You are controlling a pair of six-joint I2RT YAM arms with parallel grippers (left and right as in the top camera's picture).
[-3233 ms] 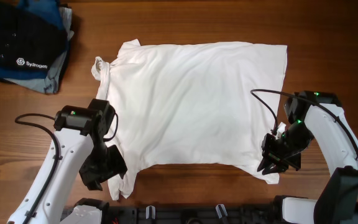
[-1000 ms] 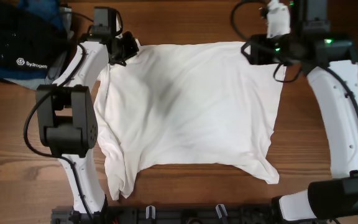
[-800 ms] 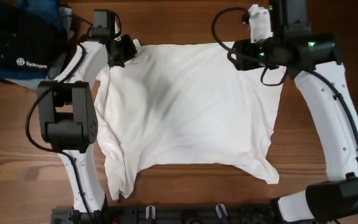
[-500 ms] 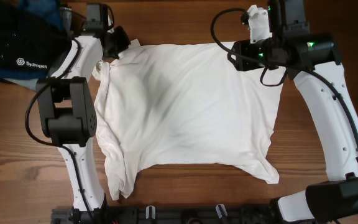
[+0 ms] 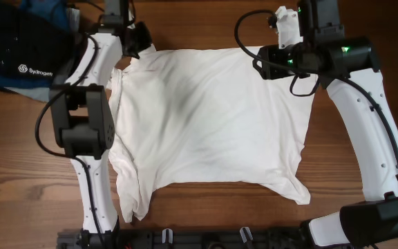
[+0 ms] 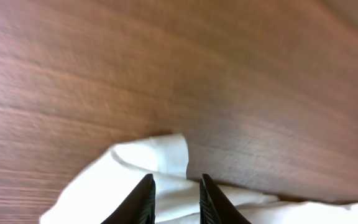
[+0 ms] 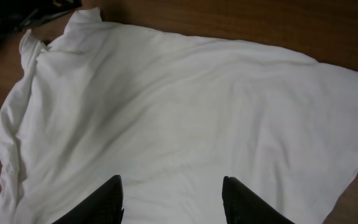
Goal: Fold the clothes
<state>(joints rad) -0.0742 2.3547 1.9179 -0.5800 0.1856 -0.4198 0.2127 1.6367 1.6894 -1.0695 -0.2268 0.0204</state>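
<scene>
**Far edge of the shirt, overhead and wrist views.** The white shirt (image 5: 213, 117) lies spread on the desk (image 5: 206, 218). It runs from directly under both end effectors back toward my arm bases.

*What has changed.* About three seconds ago I had both end effectors at the near hem corners; now both are at the far edge. Over the last half second the left end effector (image 5: 141, 45) has moved inward, over the far-left corner of the shirt. The far-left corner of the cloth has stayed about where it was. The right end effector (image 5: 262, 63) has slid inward from the far-right corner and has stayed there for the last half second.

*Left end effector.* Its fingers (image 6: 146, 199) stand close together with a narrow gap. The shirt corner lies under and just ahead of the tips, with bare wood beyond. I cannot tell whether the cloth is pinched or only lying there.

*Right end effector.* Its fingers (image 7: 112, 199) are spread wide with nothing between them. The cloth lies loose below and ahead of them.

*Reading.* I judge this to be squaring-up, not folding, since no layer is turned over yet. The right side would need a fresh grasp before any fold.
</scene>
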